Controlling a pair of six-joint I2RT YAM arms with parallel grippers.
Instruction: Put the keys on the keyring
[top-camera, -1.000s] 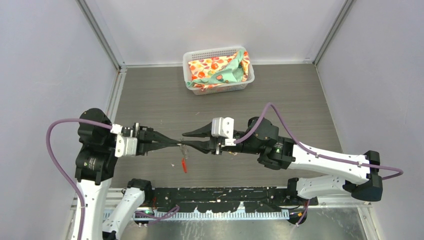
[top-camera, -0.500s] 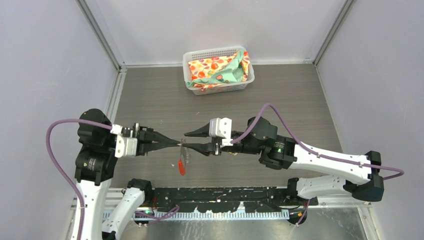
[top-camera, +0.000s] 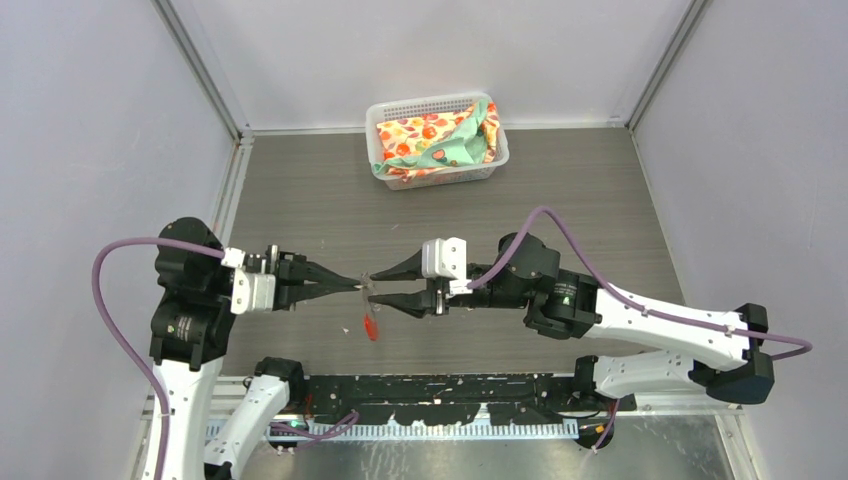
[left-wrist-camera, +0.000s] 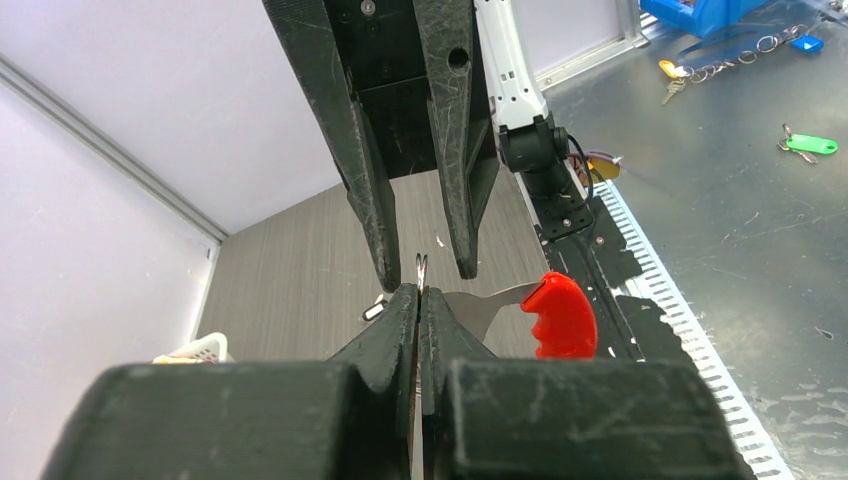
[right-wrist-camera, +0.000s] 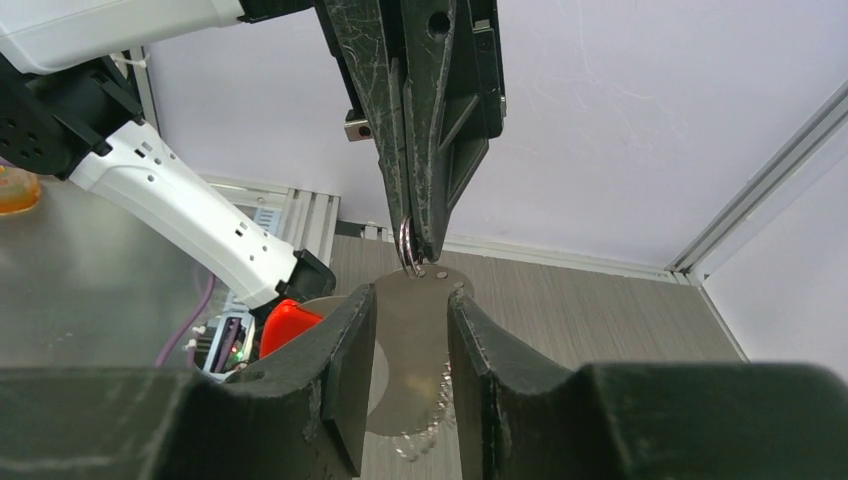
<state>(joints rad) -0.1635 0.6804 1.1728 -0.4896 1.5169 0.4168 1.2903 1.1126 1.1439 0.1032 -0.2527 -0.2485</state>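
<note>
My left gripper (top-camera: 358, 285) is shut on the thin silver ring (left-wrist-camera: 421, 268) of the keyring. A flat silver plate (right-wrist-camera: 415, 335) and a red tag (top-camera: 371, 326) hang from that ring above the table, with a fine chain (right-wrist-camera: 432, 432) dangling below the plate. My right gripper (top-camera: 375, 286) faces the left one tip to tip. It stands open, with its fingers (right-wrist-camera: 350, 340) on either side of the plate. A tiny dark and silver piece (left-wrist-camera: 375, 311) lies on the table beyond my left fingertips. It may be one of the keys but is too small to tell.
A white basket (top-camera: 378, 110) holding patterned cloth stands at the back middle of the table. Grey walls close in the left, right and back. Outside the cell, more keys on a chain (left-wrist-camera: 700, 72) and a green tag (left-wrist-camera: 812, 145) lie on a metal bench.
My right gripper has opened a little and shifted slightly to the right. The red tag has swung a bit under the ring. My left gripper has stayed shut and still.
</note>
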